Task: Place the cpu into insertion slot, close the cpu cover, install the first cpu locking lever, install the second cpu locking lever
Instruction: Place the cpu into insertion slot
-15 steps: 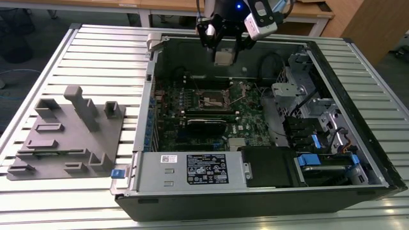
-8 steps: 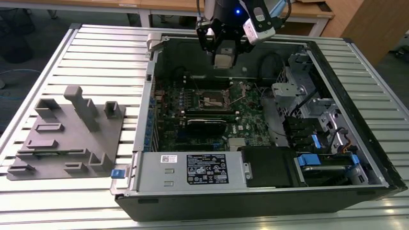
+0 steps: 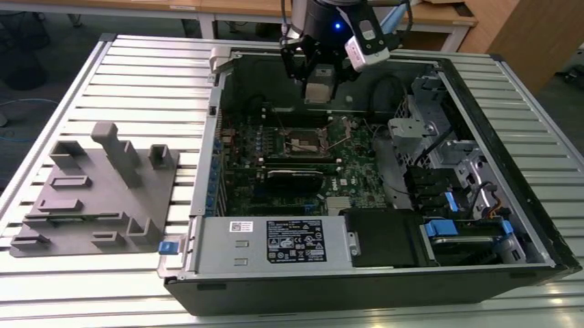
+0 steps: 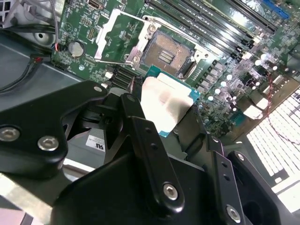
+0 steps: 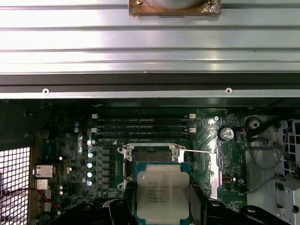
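Big black links of the pincer (image 4: 165, 117) sit closest in the second wrist view. Its two fingers (image 4: 133, 110) are closed part way and squeeze the cpu (image 4: 166, 103) by two opposite sides.

The cpu is a flat square chip with a dull silver top and a thin green edge. It is held level in the air, above the green board (image 4: 220, 93). It is close to the insertion slot (image 4: 168, 54) but not in it yet.

The insertion slot is a black square with tiny gold pins in its dark middle. The cpu cover (image 4: 104, 37), a thin silver frame, is flipped open beside it.

In the exterior view the arm (image 3: 329, 20) reaches down from above at the far end of the computer case (image 3: 196, 205), with the pincer pointing down. The case lies open on a ribbed metal table (image 3: 137, 75).
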Robot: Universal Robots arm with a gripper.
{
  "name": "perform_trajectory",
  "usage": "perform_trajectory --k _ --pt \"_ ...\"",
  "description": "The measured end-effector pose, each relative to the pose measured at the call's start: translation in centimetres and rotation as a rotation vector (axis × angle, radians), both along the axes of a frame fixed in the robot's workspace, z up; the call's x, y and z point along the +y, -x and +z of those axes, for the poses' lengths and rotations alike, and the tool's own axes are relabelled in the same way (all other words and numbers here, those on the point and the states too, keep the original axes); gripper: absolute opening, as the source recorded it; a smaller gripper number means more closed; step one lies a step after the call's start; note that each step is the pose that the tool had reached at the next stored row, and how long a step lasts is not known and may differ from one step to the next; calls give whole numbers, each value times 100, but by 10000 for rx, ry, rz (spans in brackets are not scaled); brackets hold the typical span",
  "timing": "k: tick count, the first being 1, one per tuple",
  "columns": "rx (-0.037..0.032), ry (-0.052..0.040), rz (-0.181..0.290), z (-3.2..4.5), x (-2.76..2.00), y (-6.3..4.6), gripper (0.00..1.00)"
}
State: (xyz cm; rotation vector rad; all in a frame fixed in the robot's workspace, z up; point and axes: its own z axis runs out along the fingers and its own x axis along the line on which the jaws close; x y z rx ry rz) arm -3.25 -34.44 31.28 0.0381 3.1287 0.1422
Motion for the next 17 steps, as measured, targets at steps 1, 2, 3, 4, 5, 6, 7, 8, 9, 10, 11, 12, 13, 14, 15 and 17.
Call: perform_trajectory --k 1,2,3,4,5,6,7,8,9,10,11,12,13,14,15,17 --pt "0 1 0 -15 0 0 54" --pt "0 0 0 -29 0 0 54" --pt "-1 -1 0 -37 0 0 54" --pt "0 1 0 -39 0 0 54" --pt "1 3 0 -39 0 0 54" --pt "0 -1 0 -45 0 0 54" --pt "-1 -2 0 -53 0 0 54" --pt "-1 -1 -2 -64 0 1 54" --pt "-1 0 -3 -76 0 4 54" --pt "-1 0 -2 -87 0 8 54" --pt "-1 -1 -1 -98 0 16 54" --pt "0 0 -1 -110 0 25 54" --pt "0 1 0 -127 0 38 54" --pt "0 1 0 -144 0 49 54" --pt "0 1 -1 -162 0 55 54" --pt "0 1 0 -198 0 64 54"
